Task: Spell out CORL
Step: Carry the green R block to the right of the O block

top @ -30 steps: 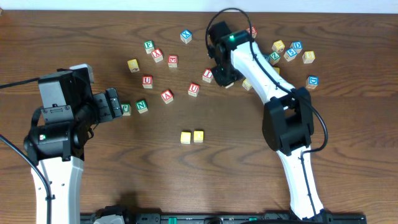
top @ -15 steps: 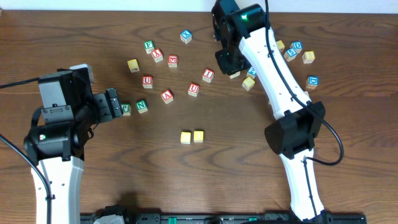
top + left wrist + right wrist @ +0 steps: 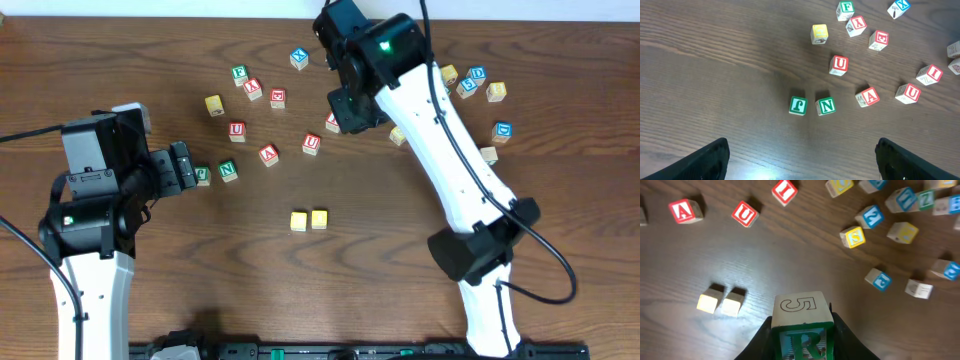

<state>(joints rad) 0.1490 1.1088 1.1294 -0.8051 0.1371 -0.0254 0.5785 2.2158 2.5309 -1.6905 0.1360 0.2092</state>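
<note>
Right claw (image 3: 346, 106) pinches the small green-R wooden cube (image 3: 802, 332) above the brown wooden table (image 3: 200, 275).
Overhead: since a second ago this arm has risen; the two yellow-topped wooden cubes (image 3: 308, 220) sit slightly apart mid-table. Left wrist: left claw (image 3: 802, 157) spread wide, empty. Right wrist: fingers (image 3: 842, 339) clamp the cube's sides; the R face is upright toward the camera, an outlined 5 beyond; no long axis.

The R cube (image 3: 802, 311) is clamped in the gripper (image 3: 802, 336). Two yellow cubes (image 3: 732, 304) slightly apart are seen left of it.
</note>
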